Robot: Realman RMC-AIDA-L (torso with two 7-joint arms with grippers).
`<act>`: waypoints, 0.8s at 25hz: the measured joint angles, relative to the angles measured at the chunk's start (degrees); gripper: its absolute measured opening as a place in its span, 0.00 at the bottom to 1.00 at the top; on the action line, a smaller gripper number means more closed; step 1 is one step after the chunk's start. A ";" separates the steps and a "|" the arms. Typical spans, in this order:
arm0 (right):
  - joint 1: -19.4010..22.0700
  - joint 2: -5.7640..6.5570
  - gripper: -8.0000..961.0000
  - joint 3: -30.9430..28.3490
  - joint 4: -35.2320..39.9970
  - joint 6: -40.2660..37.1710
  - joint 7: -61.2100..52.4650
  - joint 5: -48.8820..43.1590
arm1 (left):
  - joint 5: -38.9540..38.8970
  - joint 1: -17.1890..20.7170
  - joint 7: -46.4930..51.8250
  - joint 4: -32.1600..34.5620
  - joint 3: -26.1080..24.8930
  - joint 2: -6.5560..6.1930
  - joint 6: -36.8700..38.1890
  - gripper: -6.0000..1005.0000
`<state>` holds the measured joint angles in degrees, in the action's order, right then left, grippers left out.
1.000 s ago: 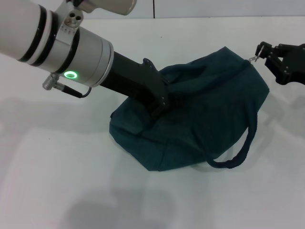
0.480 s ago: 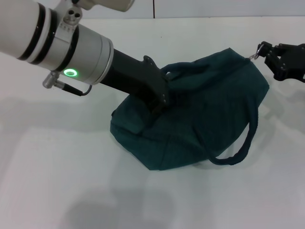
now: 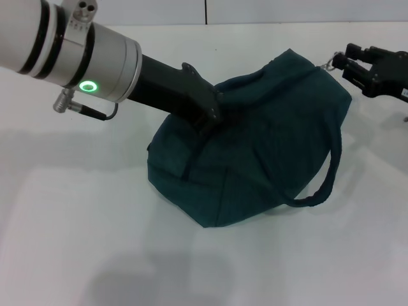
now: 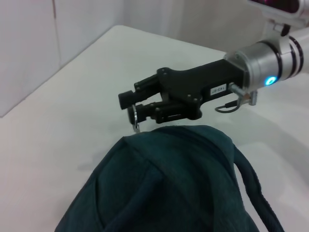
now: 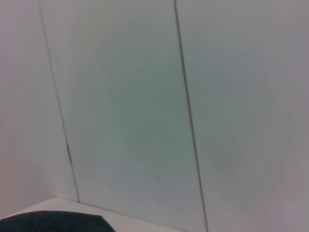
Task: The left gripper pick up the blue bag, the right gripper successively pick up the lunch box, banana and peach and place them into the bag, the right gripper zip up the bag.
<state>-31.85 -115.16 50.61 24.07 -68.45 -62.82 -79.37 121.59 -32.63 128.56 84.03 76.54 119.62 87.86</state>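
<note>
The blue bag (image 3: 255,146) lies slumped on the white table (image 3: 76,242), its mouth drawn closed, one loop handle (image 3: 322,188) trailing toward the robot's right. At its right end the right gripper (image 3: 341,65) is opening its fingers to let go of the metal ring pull (image 4: 136,116). The left gripper (image 3: 210,118) clamps the fabric at the opposite end. This looks like the zipping step, nearly finished; the next move likely calls for moving clear of the pull.
</note>
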 joint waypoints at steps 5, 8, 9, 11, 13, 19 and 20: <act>0.38 0.37 0.34 0.29 0.48 -0.45 -0.68 -0.26 | -0.08 -0.06 0.03 -1.14 -0.23 0.00 -1.22 0.14; 0.70 0.48 0.47 0.54 0.49 -0.79 -1.49 -0.67 | -0.08 -0.19 0.02 -1.63 -0.23 -0.01 -1.39 0.14; 0.92 0.54 0.50 0.58 0.57 -1.18 -1.99 -0.82 | -0.08 -0.31 0.01 -1.78 -0.23 -0.03 -1.52 0.14; 1.56 0.64 0.58 0.63 1.16 -2.19 -3.37 -1.39 | -0.08 -0.35 -0.01 -1.94 -0.22 -0.08 -1.79 0.15; 2.36 0.73 0.66 0.64 2.38 -2.81 -5.21 -2.35 | -0.08 -0.20 -0.12 -1.94 -0.21 -0.09 -1.91 0.15; 4.09 1.69 0.90 0.63 4.96 -4.59 -11.06 -5.65 | -0.08 0.17 -0.23 -2.02 -0.18 -0.07 -2.05 0.16; 4.45 1.91 0.91 0.55 5.13 -5.33 -11.39 -5.77 | -0.08 0.19 -0.20 -2.15 -0.18 -0.06 -2.17 0.16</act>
<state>-27.41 -113.25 51.16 29.20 -73.78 -74.21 -85.14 121.51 -32.45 128.36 81.88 76.37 119.56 85.69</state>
